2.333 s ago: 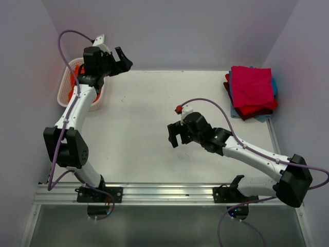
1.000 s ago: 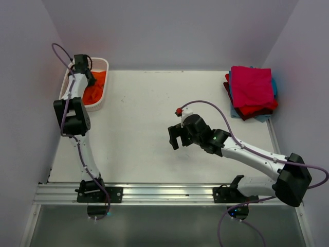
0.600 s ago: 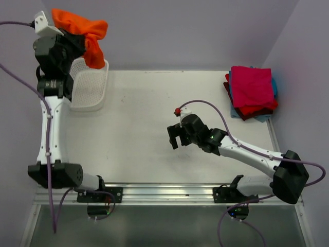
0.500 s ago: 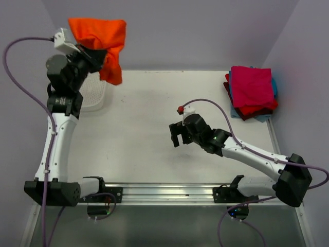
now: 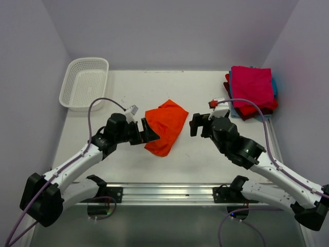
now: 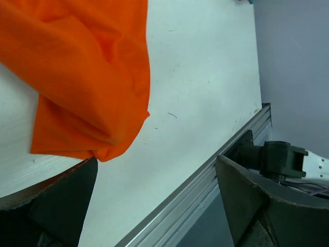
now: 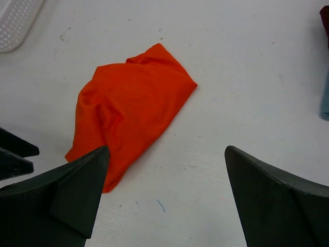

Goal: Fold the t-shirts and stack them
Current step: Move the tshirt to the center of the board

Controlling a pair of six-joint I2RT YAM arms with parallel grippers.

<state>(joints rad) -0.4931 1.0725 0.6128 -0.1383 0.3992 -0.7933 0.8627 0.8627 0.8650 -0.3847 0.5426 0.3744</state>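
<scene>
Top external view: the white bench (image 5: pixel 205 154) carries everything. The white lattice basket (image 5: pixel 87 60) sits in its far left corner. The stack of folded t-shirts (image 5: pixel 252 90) lies in the far right corner against the right edge, with magenta-pink on top and red, dark maroon and light blue edges showing beneath.

The orange t-shirt (image 5: pixel 165 126) lies crumpled and unfolded on the bench near the middle, between the two arms and well apart from both basket and stack.

The left gripper (image 5: pixel 152 129) hovers well above the shirt's left edge. In the left wrist view its fingers (image 6: pixel 56 206) are spread wide with nothing between them; the cloth's corner (image 6: pixel 87 77) lies on the bench below them.

The right gripper (image 5: pixel 199 125) hangs just right of the shirt, its fingers (image 7: pixel 272 195) also spread wide and holding nothing.
</scene>
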